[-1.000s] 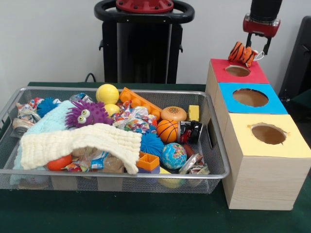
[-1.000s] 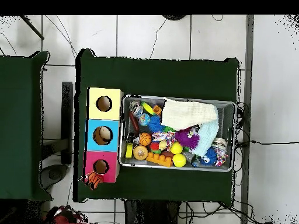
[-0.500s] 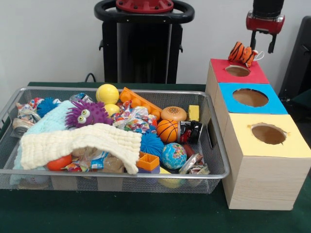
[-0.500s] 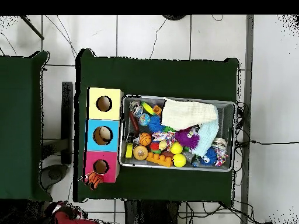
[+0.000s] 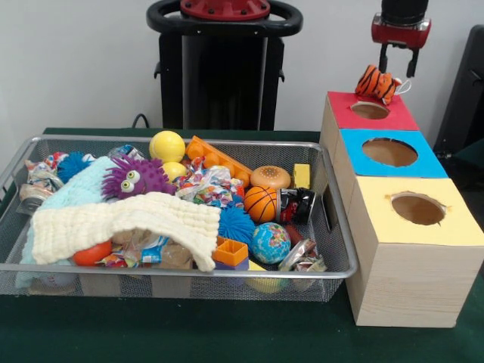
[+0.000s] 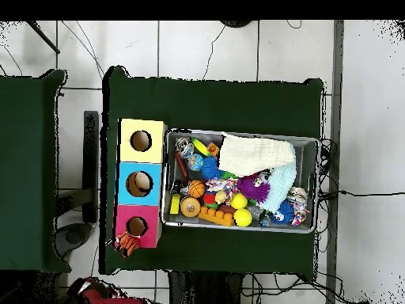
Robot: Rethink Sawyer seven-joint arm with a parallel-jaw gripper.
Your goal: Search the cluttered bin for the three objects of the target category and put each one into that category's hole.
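Note:
A small orange-and-black striped tiger plush (image 5: 376, 82) lies on the far edge of the red-topped box (image 5: 399, 118), just behind its hole; from above the tiger plush (image 6: 126, 244) overhangs the red-topped box (image 6: 125, 218) at its corner. My gripper (image 5: 398, 62) hangs open behind the plush, with nothing between its fingers. The wire mesh bin (image 5: 174, 268) holds a purple fuzzy monster plush (image 5: 140, 176) among several toys.
Blue-topped (image 5: 427, 162) and yellow-topped (image 5: 454, 225) boxes, each with a hole, stand in a row with the red one beside the bin. A cream cloth (image 5: 121, 223) covers part of the clutter, next to a basketball (image 5: 260, 203), globe ball (image 5: 271, 242) and yellow ball (image 5: 167, 145).
The gripper has risen away from the tiger plush and shifted slightly left. The plush has stayed on the red box's far edge.

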